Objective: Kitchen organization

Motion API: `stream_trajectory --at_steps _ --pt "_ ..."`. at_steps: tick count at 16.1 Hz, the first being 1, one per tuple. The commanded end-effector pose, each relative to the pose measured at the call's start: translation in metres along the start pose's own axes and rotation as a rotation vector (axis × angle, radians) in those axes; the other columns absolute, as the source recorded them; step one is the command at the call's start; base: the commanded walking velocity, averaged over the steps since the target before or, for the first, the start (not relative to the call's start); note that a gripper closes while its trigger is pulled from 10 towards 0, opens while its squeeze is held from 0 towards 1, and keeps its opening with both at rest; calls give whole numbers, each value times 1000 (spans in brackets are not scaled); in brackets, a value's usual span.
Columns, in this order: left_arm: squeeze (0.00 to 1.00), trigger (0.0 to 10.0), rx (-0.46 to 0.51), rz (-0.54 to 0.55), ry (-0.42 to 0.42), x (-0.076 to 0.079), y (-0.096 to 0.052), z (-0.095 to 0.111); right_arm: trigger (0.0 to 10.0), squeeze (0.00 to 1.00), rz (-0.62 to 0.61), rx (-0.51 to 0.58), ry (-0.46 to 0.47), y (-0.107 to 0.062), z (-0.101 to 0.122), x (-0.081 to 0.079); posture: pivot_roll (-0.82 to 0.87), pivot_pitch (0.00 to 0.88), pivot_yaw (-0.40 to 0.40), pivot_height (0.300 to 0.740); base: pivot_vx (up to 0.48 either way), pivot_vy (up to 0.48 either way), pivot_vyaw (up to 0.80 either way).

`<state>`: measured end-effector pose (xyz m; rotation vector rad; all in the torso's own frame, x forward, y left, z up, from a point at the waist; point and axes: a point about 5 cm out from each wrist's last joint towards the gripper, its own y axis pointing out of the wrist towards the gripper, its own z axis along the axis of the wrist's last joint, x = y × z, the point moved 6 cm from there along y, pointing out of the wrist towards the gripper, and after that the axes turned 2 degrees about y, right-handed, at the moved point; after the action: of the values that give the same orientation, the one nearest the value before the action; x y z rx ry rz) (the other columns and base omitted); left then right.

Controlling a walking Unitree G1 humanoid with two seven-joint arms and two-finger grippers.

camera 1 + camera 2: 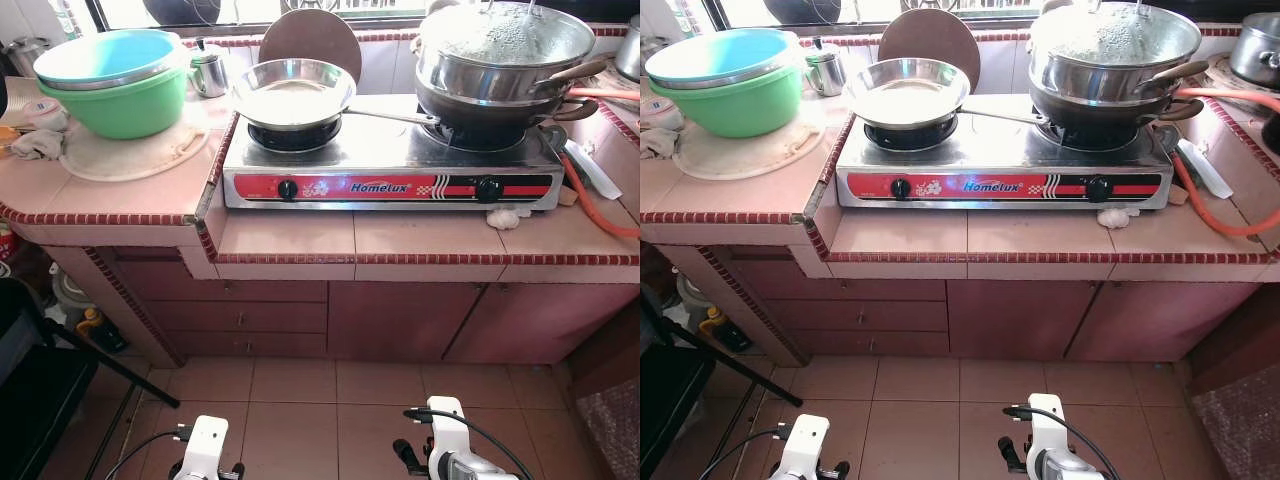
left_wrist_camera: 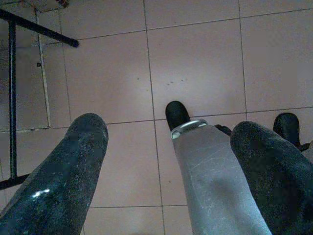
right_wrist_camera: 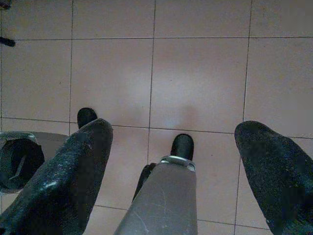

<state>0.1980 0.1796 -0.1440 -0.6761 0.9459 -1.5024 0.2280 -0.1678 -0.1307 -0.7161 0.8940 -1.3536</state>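
both tools spread, hanging low: left tool (image 2: 161, 147), right tool (image 3: 171, 161) | pan (image 1: 293, 92) sits on stove (image 1: 385, 165) on the table (image 1: 420, 240) | you'd step closer first, then lift by its handle

Green bowl (image 1: 125, 100) w/ blue bowl (image 1: 105, 55) inside; stove (image 1: 390, 165) silver w/ red-black front strip; counter (image 1: 400, 240) pink tile, red-white dotted edging.
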Motion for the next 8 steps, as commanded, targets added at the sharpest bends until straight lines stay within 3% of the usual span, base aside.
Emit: stream_trajectory --at_steps 1,8 --pt "0 10000 -15 12 -11 -5 -1 -6 10000 0 -3 -5 8 0 -2 0 -119 52 34 740 0 0 0" --pt "0 10000 -23 10 2 -5 -1 -8 10000 0 4 5 -13 1 1 -3 -115 49 36 740 0 0 0"
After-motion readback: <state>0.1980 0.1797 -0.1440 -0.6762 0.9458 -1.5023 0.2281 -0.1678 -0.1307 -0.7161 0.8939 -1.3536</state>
